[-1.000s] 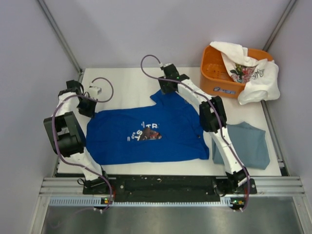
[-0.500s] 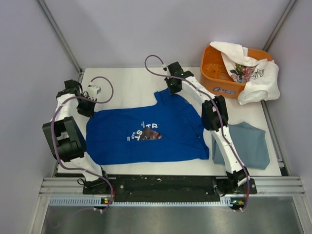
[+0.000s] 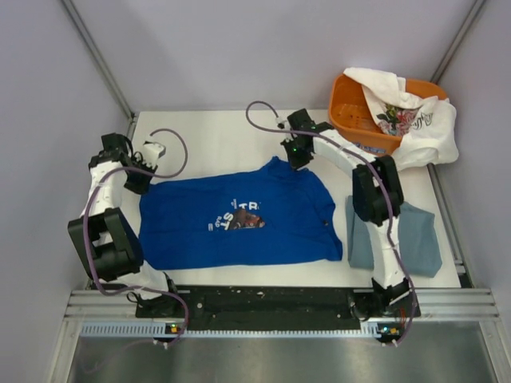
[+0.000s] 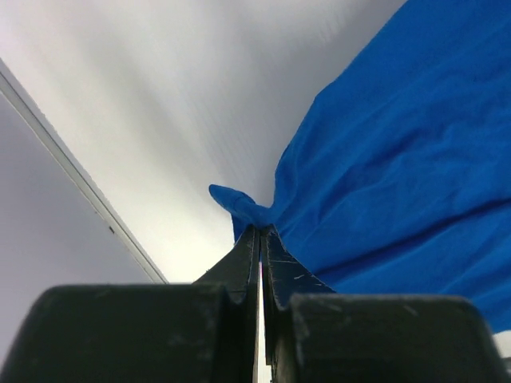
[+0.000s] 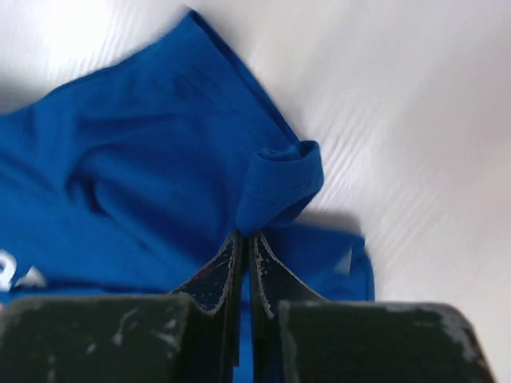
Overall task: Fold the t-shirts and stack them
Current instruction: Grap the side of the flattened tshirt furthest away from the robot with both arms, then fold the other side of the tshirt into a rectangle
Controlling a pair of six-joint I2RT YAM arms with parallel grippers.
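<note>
The royal-blue t-shirt (image 3: 239, 219) lies spread print-up in the middle of the table. My left gripper (image 3: 144, 180) is shut on its far left corner (image 4: 239, 206), a pinch of blue cloth poking past the tips. My right gripper (image 3: 297, 161) is shut on the shirt's far right edge (image 5: 275, 187), lifting a small fold of cloth. A folded grey-blue t-shirt (image 3: 415, 235) lies at the right, partly behind the right arm. The white floral t-shirt (image 3: 411, 120) hangs over the orange basket.
The orange basket (image 3: 351, 128) stands at the back right corner. Grey walls close in the table on the left, back and right. The arm bases sit on the black rail (image 3: 271, 303) at the near edge.
My right gripper has closed on the blue shirt's far edge and moved mainly toward the near edge with it, drawing the cloth the same way. The left gripper has kept its hold and shifted slightly.
</note>
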